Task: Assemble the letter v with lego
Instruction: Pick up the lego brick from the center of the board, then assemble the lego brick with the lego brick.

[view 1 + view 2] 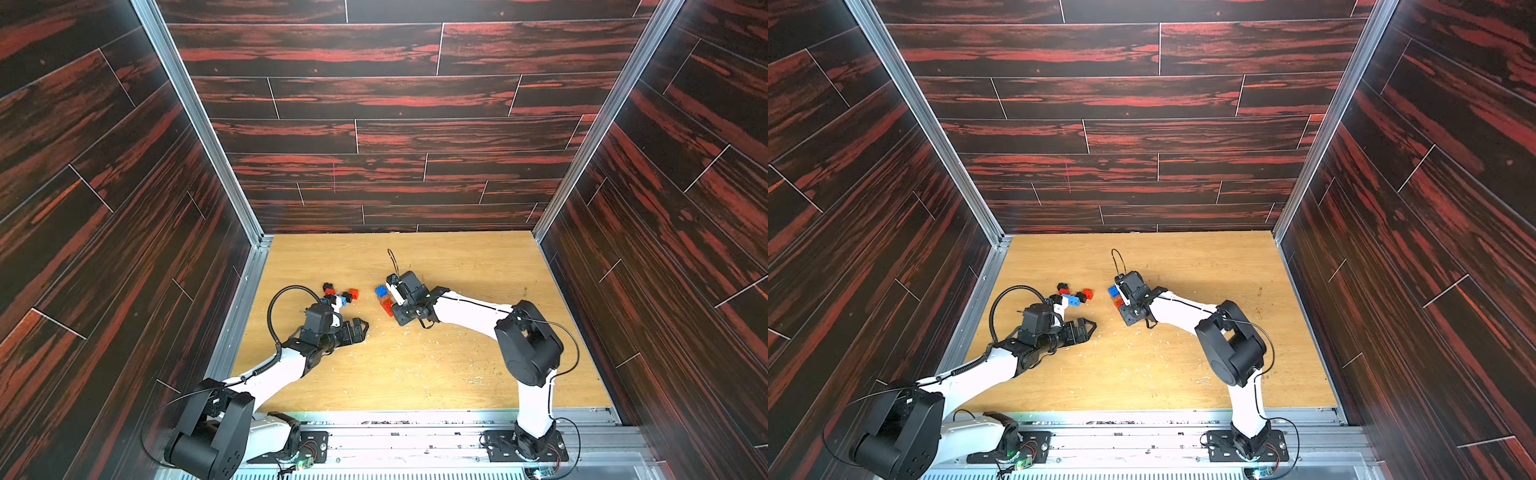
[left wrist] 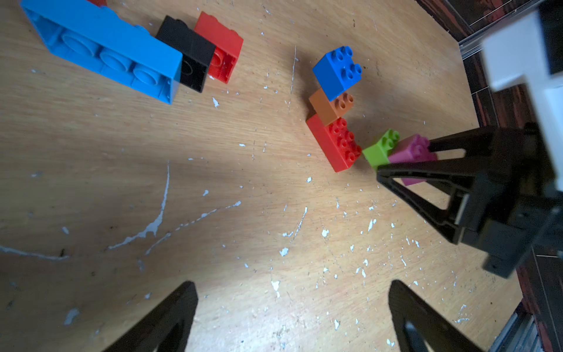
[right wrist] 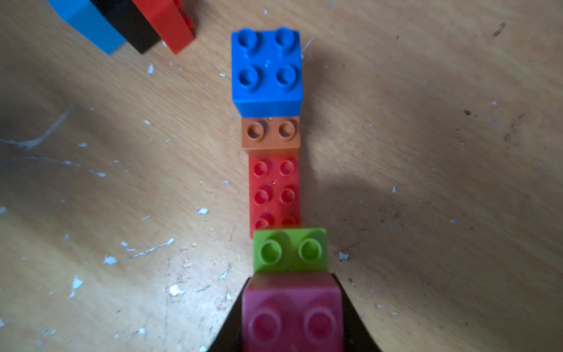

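1. The pink brick (image 3: 292, 314) is clenched between the two fingers of my right pincer (image 2: 405, 158), near the middle of the counter (image 2: 213, 198).
2. A green brick (image 3: 289, 250) touches the pink one at its front, with two studs uncovered.
3. After the green one comes a straight row: the long red brick (image 3: 274, 192), the orange brick (image 3: 270, 132) and the blue brick (image 3: 266, 70), overlapping like steps. I cannot tell whether the green one rests on the red end.
4. Apart from this row, the long light-blue brick (image 2: 103, 48), the black brick (image 2: 189, 51) and the small red brick (image 2: 222, 45) lie on their sides, touching each other.
5. My left pincer (image 2: 292, 286) is released, with jaws wide apart above the counter.
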Controlling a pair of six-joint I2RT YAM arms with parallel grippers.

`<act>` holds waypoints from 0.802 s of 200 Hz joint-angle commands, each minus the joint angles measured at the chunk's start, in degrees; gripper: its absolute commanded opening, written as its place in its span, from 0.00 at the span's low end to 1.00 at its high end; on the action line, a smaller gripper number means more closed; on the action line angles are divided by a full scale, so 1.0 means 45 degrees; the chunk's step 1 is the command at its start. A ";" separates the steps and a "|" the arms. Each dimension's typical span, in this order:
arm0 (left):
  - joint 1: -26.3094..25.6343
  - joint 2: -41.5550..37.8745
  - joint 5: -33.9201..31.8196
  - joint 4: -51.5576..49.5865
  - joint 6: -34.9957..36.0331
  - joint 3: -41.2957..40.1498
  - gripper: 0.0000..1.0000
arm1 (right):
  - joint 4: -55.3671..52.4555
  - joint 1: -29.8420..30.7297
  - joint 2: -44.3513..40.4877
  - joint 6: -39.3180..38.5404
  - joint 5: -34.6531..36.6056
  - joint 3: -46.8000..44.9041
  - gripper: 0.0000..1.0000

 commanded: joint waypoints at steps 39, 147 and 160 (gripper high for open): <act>0.0063 0.0494 0.0089 0.0233 0.0297 0.0299 1.00 | -0.0362 -0.0084 0.0553 -0.0003 -0.0408 0.0307 0.05; 0.0064 0.0796 0.0240 0.0359 0.0302 0.0358 1.00 | -0.0610 0.0025 0.0999 0.0946 -0.0493 0.0160 0.05; 0.0068 0.0777 0.0219 0.0339 0.0302 0.0358 1.00 | -0.0741 0.0066 0.0963 0.1193 -0.0307 -0.0016 0.05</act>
